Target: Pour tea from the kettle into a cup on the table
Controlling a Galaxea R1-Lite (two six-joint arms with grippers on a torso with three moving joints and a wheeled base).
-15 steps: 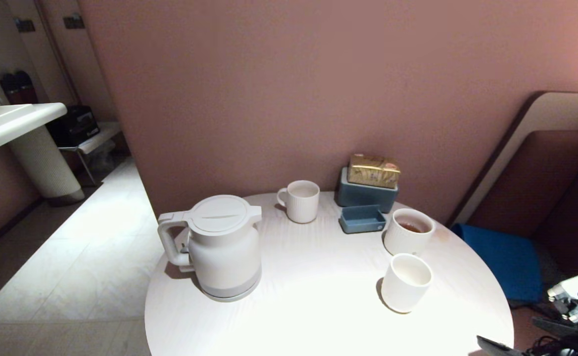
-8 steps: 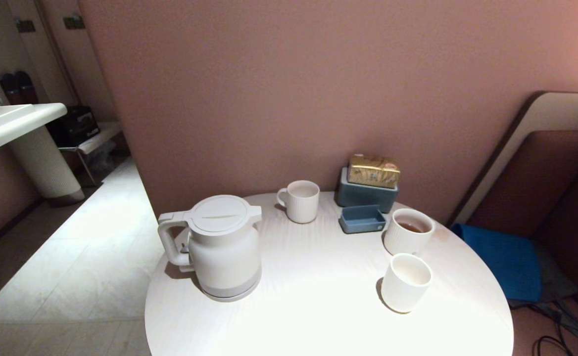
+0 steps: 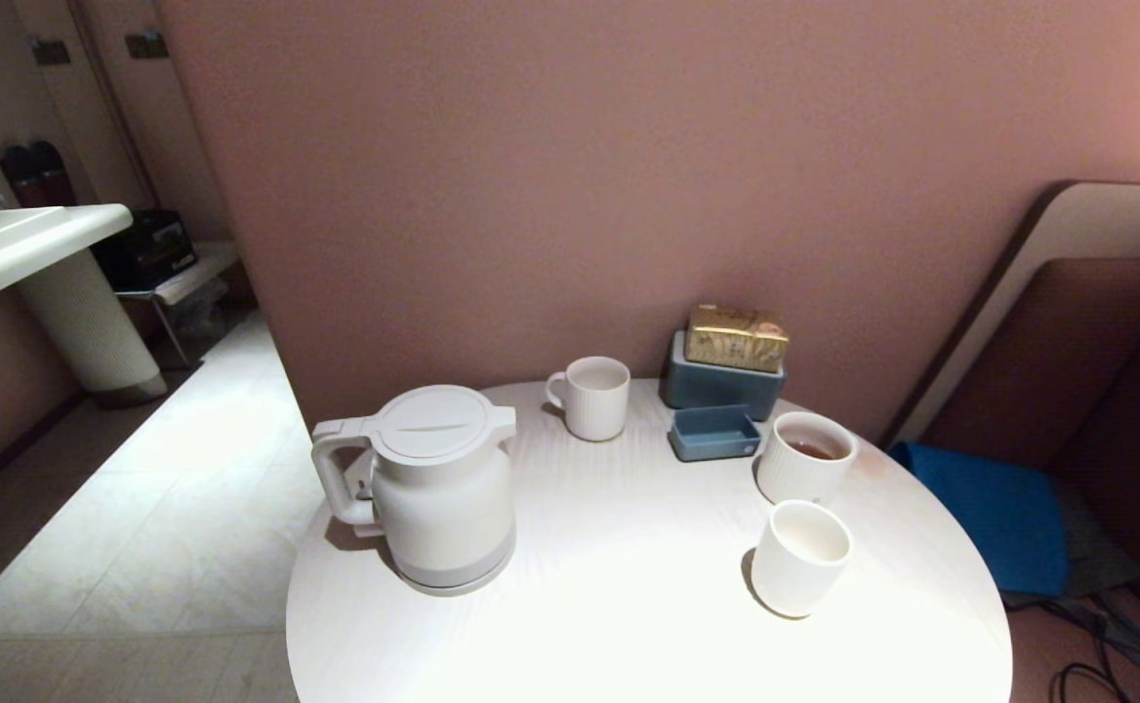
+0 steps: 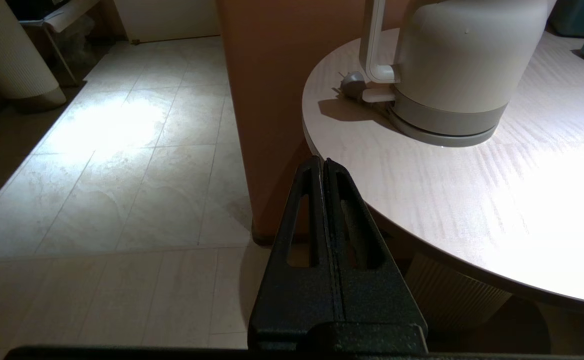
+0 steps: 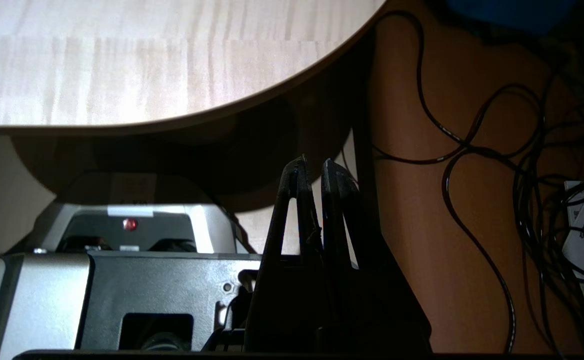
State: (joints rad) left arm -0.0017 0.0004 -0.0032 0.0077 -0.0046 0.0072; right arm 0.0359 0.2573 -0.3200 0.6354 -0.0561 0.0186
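The white kettle (image 3: pixel 443 488) stands upright on the left side of the round white table (image 3: pixel 629 596), handle to the left. The small ribbed cup (image 3: pixel 801 558) stands at the table's right front and looks empty. Reddish-brown tea (image 3: pixel 812 449) shows in the wider ribbed cup (image 3: pixel 804 469) just behind it. Neither gripper appears in the head view. My left gripper (image 4: pixel 323 161) is shut and empty, raised above table height just outside the edge, with the kettle (image 4: pixel 462 60) beyond it. My right gripper (image 5: pixel 313 161) is shut and empty, above table height just outside the rim.
A white mug (image 3: pixel 594 395), a blue box (image 3: pixel 721 386) topped by a gold packet (image 3: pixel 736 337) and a small blue tray (image 3: pixel 714 433) stand at the back. A blue cushion (image 3: pixel 995 508) lies right of the table. Cables (image 5: pixel 472 150) and my base (image 5: pixel 122 280) lie near the right gripper.
The right arm, seen at the lower right corner a second ago, has dropped out of the head view. Kettle and cups have not moved.
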